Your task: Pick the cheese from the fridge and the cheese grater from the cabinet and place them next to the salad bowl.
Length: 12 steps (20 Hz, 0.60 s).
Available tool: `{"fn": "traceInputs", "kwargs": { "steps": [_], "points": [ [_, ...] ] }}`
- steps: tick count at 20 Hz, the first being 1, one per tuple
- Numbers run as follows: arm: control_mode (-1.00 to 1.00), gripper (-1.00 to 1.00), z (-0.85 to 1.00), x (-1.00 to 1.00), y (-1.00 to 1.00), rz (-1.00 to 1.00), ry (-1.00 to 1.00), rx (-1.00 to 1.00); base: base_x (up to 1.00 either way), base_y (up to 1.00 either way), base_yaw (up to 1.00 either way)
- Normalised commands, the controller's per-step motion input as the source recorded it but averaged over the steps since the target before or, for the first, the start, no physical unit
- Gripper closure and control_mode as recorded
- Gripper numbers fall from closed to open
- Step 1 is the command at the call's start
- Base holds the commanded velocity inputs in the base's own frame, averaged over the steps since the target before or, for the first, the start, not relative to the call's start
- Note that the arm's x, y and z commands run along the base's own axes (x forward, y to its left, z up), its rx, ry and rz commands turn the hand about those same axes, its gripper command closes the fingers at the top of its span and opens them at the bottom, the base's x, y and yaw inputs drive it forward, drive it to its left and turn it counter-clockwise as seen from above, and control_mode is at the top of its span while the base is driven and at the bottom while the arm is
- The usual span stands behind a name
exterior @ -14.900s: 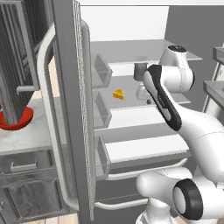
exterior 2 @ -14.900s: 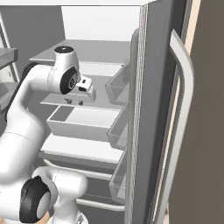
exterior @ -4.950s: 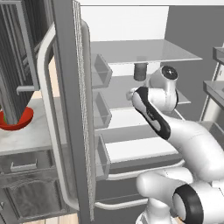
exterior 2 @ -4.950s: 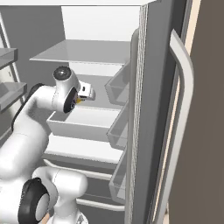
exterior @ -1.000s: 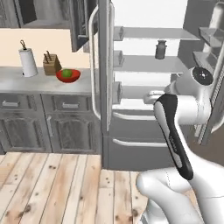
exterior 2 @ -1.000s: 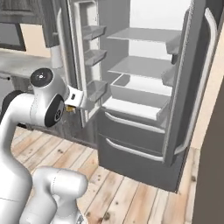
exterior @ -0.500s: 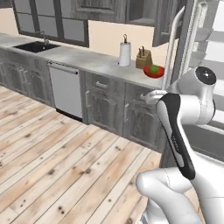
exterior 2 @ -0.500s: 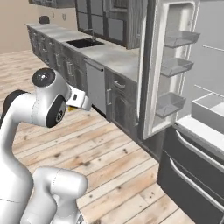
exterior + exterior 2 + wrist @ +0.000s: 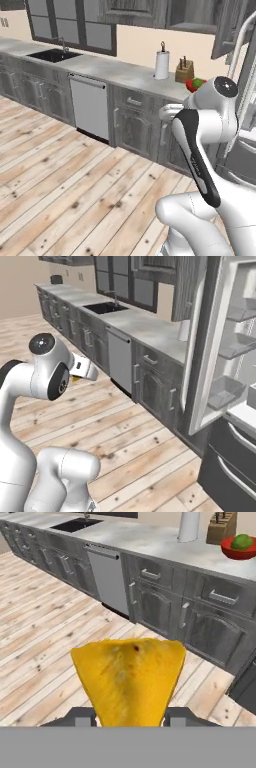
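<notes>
Cheese wedge in the end effector, kitchen counter ahead

The end effector (image 9: 129, 716) is clenching the yellow-orange cheese (image 9: 128, 679) between its dark fingertips, holding it over the wooden floor (image 9: 45, 637). Beyond it the grey counter (image 9: 150, 543) is carrying, toward its right end, a paper towel roll (image 9: 190, 526), a wooden knife block (image 9: 222, 527) and the red salad bowl (image 9: 239, 548) with lettuce. The fridge (image 9: 227, 381) is standing open farther right.
</notes>
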Motion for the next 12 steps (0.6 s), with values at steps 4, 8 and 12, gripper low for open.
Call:
{"fn": "traceInputs", "kwargs": {
  "steps": [4,8,12],
  "points": [
    [1.00,1.00,0.00,0.00,0.00,0.00,0.00,0.00,0.82,0.37,-0.03],
    [1.00,1.00,0.00,0.00,0.00,0.00,0.00,0.00,0.77,0.37,-0.23],
    [1.00,1.00,0.00,0.00,0.00,0.00,0.00,0.00,0.57,0.39,-0.51]
  ]
}}
